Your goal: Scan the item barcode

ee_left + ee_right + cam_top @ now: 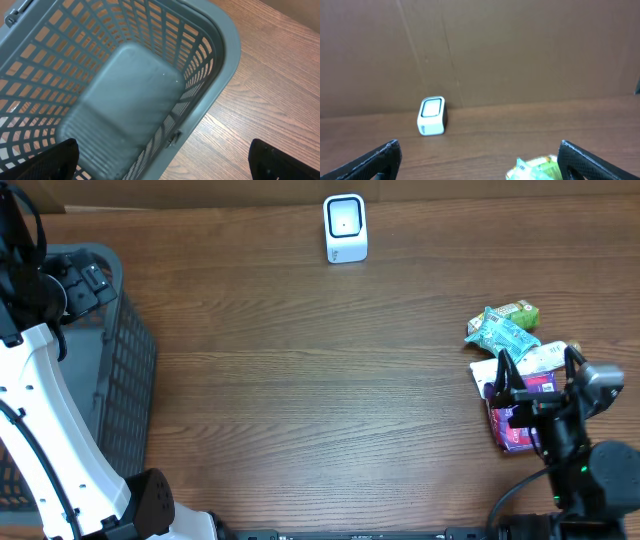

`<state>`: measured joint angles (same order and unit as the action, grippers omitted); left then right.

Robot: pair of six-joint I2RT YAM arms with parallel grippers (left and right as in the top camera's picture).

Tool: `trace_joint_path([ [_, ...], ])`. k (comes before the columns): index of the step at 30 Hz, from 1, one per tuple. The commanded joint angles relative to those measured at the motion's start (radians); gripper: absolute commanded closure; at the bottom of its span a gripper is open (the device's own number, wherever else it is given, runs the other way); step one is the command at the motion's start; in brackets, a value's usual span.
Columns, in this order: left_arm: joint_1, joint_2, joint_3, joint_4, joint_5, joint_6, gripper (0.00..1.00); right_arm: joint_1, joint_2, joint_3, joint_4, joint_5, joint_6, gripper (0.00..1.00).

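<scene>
Although right wrist shows two packets, overhead shows several packets [512,338].

The left arm [45,420] has a smooth, white, curved shell over its long link, with a rounded black joint housing [150,498] at one end. The right arm [575,450] is matte black throughout, with a small grey box-shaped camera module [600,377], a tiny green light [583,471] and a thin black cable [505,500] near its base. Both wrist views show wedge-shaped black fingers [375,160] with textured faces.
</scene>
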<state>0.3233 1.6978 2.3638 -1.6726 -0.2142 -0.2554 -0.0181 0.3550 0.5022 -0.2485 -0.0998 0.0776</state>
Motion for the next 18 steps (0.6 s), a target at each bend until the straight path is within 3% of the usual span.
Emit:
trace_joint_path([
  [1,0.003,0.006,-0.001,0.002,-0.006,0.009,0.0,-0.003,-0.083,-0.135,0.093,0.002,0.0,0.0],
  [6,0.003,0.006,-0.001,0.002,-0.006,0.009,0.0,-0.003,-0.17,-0.27,0.174,0.002,0.0,0.0],
  [18,0.003,0.006,-0.001,0.002,-0.006,0.009,0.01,0.01,-0.35,-0.434,0.177,0.002,0.0,0.0],
])
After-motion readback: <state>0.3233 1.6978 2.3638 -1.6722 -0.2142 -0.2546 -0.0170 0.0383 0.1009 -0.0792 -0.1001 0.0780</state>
